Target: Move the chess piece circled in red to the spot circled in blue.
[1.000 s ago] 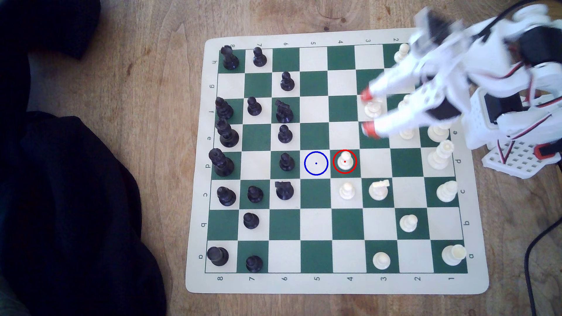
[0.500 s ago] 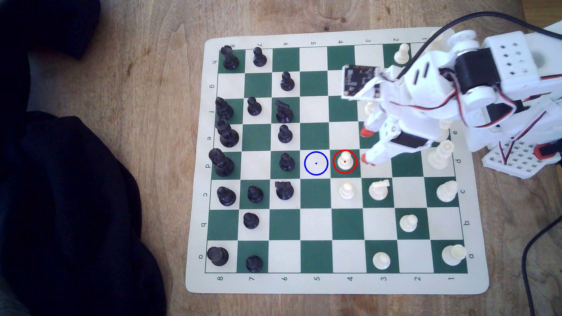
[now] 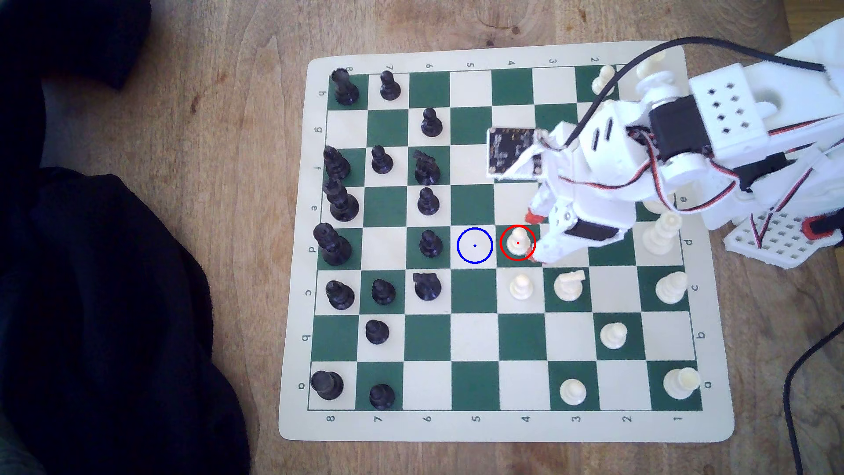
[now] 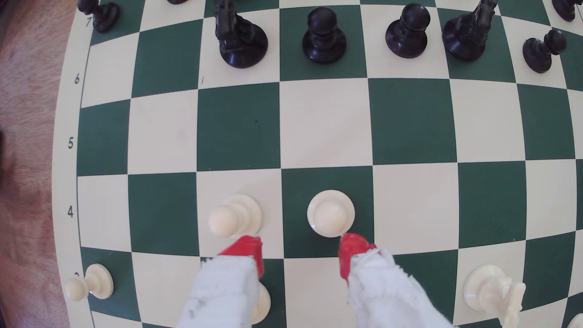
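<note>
The chess piece (image 3: 518, 241), a small cream pawn, stands on a green square inside a red ring. The spot (image 3: 475, 245), a cream square with a blue ring and dot, is the adjacent square toward the exterior view's left. My gripper (image 3: 533, 238) is open, with its red fingertips (image 3: 531, 215) low over the board just at the pawn's right in the exterior view. In the wrist view the pawn (image 4: 330, 213) sits just beyond the open gripper (image 4: 301, 250), nearly touching one red fingertip (image 4: 351, 249). Nothing is held.
A second cream pawn (image 4: 235, 214) stands close to the other red fingertip. A black pawn (image 3: 430, 243) occupies the square just past the spot. A cream knight (image 3: 568, 284) and a pawn (image 3: 520, 287) are nearby. Dark cloth (image 3: 114, 297) lies off the board's left.
The arm has swung from the board's upper right toward the exterior view's bottom and lowered, bringing the open fingertips up to the circled pawn. No piece has moved.
</note>
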